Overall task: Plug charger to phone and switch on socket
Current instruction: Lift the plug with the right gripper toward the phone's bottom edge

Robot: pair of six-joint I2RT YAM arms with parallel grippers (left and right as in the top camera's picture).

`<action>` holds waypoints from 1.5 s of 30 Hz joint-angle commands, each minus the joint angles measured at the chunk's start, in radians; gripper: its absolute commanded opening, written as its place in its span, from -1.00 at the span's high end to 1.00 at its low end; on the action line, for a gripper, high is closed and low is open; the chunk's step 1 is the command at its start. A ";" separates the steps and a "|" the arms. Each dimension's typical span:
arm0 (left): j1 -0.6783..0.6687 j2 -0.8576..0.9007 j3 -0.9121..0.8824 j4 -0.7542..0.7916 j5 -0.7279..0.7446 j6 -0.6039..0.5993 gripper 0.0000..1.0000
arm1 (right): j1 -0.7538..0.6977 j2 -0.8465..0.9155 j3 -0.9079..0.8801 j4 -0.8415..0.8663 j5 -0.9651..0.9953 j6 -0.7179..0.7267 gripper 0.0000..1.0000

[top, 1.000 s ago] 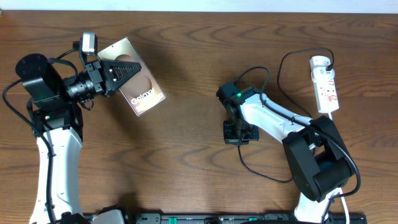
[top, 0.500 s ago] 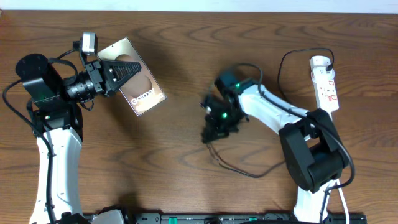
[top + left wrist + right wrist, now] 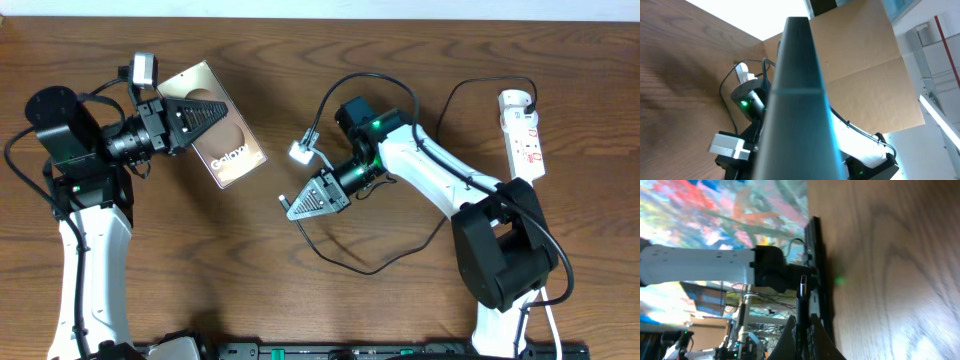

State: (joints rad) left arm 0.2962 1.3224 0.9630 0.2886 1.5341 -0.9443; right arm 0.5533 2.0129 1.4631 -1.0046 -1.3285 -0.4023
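Note:
My left gripper (image 3: 218, 110) is shut on the bronze phone (image 3: 232, 152) and holds it tilted above the table at the far left. In the left wrist view the phone (image 3: 799, 100) shows edge-on as a dark slab filling the middle. My right gripper (image 3: 294, 207) points left at mid-table, shut on the connector end of the black charger cable (image 3: 345, 262). In the right wrist view the fingers (image 3: 802, 330) pinch the connector, its tip (image 3: 803, 282) facing the left arm. The cable loops back to the white socket strip (image 3: 523, 135) at the far right, where its plug (image 3: 528, 99) sits.
The cable lies in a wide loop in front of the right arm and passes under it. The left arm's base (image 3: 58, 125) stands at the left edge. A cardboard panel (image 3: 865, 75) stands beyond the table.
My right gripper has swung from mid-table to the left and turned toward the phone, carrying the cable end; the cable loop has shifted with it. The left arm and phone have not moved.

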 commanded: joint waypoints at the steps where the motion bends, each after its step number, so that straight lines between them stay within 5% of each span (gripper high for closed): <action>1: 0.001 -0.003 0.006 0.009 0.037 0.032 0.86 | 0.015 -0.008 0.013 0.001 -0.127 -0.051 0.98; 45: 0.000 0.003 0.006 0.009 -0.002 0.151 0.85 | 0.073 -0.008 0.168 0.232 -0.234 0.260 0.98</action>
State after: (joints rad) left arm 0.2962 1.3224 0.9630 0.2890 1.5349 -0.8104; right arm 0.6205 2.0129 1.6096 -0.7738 -1.5333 -0.1574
